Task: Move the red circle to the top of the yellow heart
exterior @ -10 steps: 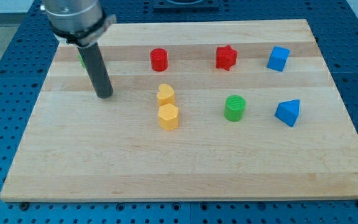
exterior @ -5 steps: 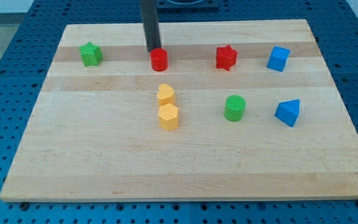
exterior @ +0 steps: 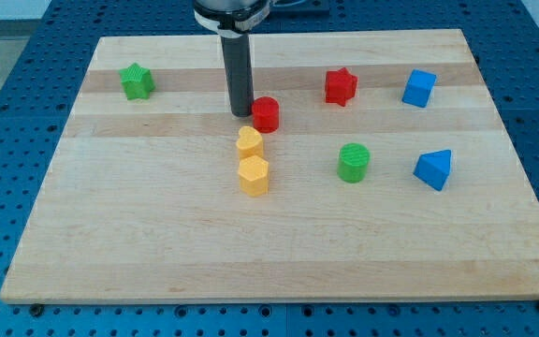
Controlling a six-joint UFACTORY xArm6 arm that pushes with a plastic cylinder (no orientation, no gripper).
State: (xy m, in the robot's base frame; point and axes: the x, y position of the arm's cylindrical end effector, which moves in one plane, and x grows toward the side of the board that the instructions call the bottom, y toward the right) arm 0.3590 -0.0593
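Note:
The red circle (exterior: 267, 113) stands just above and to the right of the yellow heart (exterior: 249, 142), with a small gap between them. My tip (exterior: 241, 112) rests on the board touching the red circle's left side, directly above the yellow heart. The rod rises from the tip toward the view's top.
A yellow hexagon (exterior: 254, 175) sits right below the heart. A green star (exterior: 137, 80) is at the upper left, a red star (exterior: 341, 86) and a blue cube (exterior: 419, 88) at the upper right. A green cylinder (exterior: 354, 162) and a blue triangular block (exterior: 434, 169) lie at the right.
My tip moved from the board's left to above the red circle, then down its left side. The red circle slid down and to the right, closer to the yellow heart.

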